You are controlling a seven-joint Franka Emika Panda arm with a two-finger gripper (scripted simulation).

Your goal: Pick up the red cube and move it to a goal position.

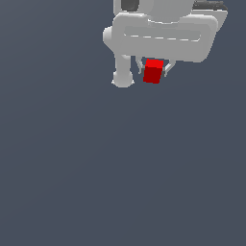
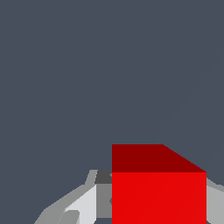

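Observation:
The red cube (image 1: 153, 71) sits between the two fingers of my white gripper (image 1: 153, 72) near the top of the exterior view, under the wide white hand body. The fingers flank both its sides and the gripper is shut on it. In the wrist view the red cube (image 2: 158, 192) fills the near part of the picture, bright red on one face and darker on another, with a grey-white finger (image 2: 87, 201) beside it and the other finger (image 2: 215, 201) showing at the far side. No goal marker shows in either view.
A plain dark grey-blue floor (image 1: 120, 168) fills both views. A white rounded part of the arm (image 1: 123, 72) hangs to the exterior view's left of the cube.

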